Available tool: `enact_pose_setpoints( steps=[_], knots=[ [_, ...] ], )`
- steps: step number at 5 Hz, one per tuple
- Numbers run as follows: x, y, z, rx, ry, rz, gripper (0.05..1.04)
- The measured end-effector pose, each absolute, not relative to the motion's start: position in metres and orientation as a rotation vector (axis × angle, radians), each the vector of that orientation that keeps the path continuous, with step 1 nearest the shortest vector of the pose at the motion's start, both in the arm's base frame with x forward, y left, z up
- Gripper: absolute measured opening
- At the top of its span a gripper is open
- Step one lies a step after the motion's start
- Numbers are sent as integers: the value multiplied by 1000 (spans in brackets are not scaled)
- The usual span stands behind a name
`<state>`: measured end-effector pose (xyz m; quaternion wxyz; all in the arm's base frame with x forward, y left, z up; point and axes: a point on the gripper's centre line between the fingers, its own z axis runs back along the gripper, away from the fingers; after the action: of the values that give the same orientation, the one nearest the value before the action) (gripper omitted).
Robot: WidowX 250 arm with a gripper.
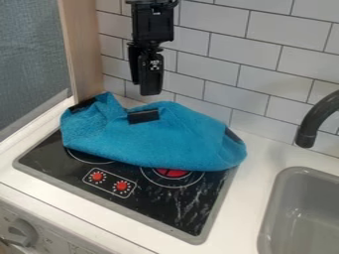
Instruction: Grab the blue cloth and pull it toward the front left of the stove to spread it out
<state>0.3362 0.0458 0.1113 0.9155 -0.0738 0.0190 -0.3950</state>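
The black gripper (146, 79) hangs from the top edge, left of centre, in front of the tiled wall. Its lower end is just above the back edge of a blue cloth (152, 141), with nothing visibly held. The cloth lies bunched and domed across the rear half of the black stove top (162, 203), over parts of its burner rings. Black patches show on the cloth: one near its back middle (143, 116), one at its left end and one at its right end. Whatever lies beneath the cloth is hidden.
Two red knobs (109, 181) are printed or set at the stove top's front left. A grey sink (275, 213) is at the lower right, with a dark curved faucet (316, 119) above it. A wooden panel (82, 49) stands at the back left, beside the white tiled wall (232, 59).
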Motion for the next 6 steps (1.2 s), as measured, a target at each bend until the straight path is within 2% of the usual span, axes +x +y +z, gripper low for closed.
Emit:
enact_pose_setpoints(
  steps=[1, 5, 6],
  knots=[
    [333, 45, 99, -172, 75, -813, 999],
    [320, 73, 76, -75, 154, -703, 999],
    [321, 70, 60, -86, 194, -703, 999]
  ],
)
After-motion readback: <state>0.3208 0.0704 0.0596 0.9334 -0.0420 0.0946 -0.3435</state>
